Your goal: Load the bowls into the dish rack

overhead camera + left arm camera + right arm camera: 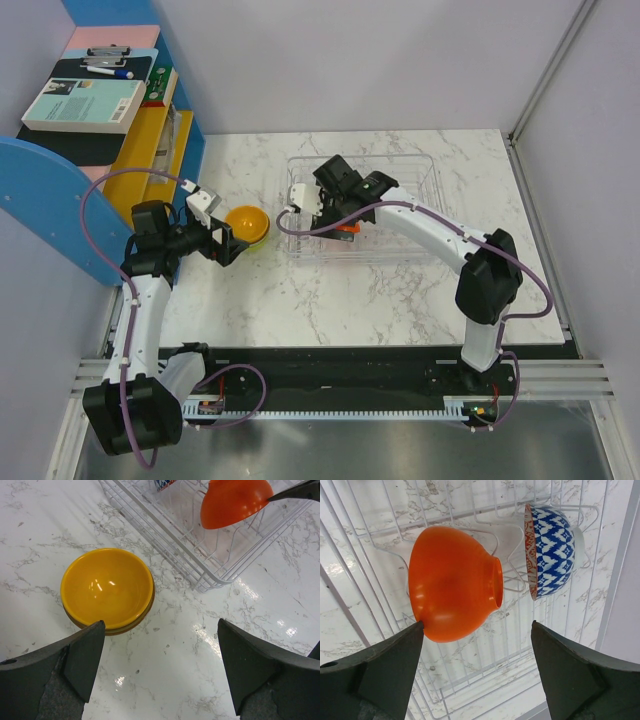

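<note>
Two bowls, the red-orange bowl [452, 582] and the zigzag bowl [549, 550], stand on edge in the dish rack [165, 545], with the right gripper [475, 670] spread wide around the first. The left gripper [160, 665] hangs open over the yellow-orange bowl [106, 587] beside the rack. It is probably light, stiff, slick plastic, best pinched at the rim.

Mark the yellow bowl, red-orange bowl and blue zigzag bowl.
yellow bowl [106, 591]: left wrist view, inside bottom.
red-orange bowl [452, 582]: right wrist view, outer wall.
blue zigzag bowl [552, 550]: right wrist view, patterned side.
</note>
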Controlling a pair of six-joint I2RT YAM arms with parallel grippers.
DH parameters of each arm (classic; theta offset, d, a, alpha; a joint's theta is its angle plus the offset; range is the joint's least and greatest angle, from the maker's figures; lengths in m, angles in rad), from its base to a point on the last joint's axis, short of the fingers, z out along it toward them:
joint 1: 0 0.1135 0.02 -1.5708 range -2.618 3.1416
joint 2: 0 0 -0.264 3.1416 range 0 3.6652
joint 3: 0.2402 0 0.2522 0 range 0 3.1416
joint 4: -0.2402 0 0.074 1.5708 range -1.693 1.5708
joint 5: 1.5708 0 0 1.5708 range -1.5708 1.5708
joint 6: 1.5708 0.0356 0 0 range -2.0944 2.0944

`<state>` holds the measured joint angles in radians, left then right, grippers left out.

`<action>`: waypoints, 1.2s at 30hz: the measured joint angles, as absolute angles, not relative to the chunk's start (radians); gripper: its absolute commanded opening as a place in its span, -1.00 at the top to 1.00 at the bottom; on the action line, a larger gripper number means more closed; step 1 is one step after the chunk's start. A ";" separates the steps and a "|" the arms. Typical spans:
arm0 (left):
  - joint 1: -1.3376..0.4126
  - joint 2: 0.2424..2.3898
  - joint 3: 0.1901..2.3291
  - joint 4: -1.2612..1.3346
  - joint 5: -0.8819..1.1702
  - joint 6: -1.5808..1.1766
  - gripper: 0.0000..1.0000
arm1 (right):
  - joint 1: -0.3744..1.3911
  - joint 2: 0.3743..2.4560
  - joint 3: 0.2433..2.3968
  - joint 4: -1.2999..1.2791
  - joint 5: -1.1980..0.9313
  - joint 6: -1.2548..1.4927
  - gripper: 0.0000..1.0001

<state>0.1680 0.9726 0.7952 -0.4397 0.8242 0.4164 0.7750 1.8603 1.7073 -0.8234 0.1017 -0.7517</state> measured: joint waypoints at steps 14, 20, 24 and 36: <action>0.168 0.973 0.795 -0.440 0.826 0.416 -0.99 | 0.753 1.864 1.706 -0.823 0.000 -0.745 -0.93; 0.168 0.973 0.795 -0.440 0.839 0.416 -0.99 | 0.753 1.864 1.706 -0.829 -0.031 -0.748 -0.93; 0.168 0.973 0.795 -0.440 0.841 0.416 -0.99 | 0.753 1.869 1.706 -0.830 -0.038 -0.749 -0.91; 0.168 0.973 0.795 -0.440 0.841 0.416 -0.99 | 0.752 1.932 1.706 -0.819 -0.026 -0.756 -0.44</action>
<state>0.1684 0.9726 0.7952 -0.4397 0.8413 0.4164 0.7525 1.9320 1.7058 -0.8188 -0.0257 -0.7555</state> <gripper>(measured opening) 0.994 0.827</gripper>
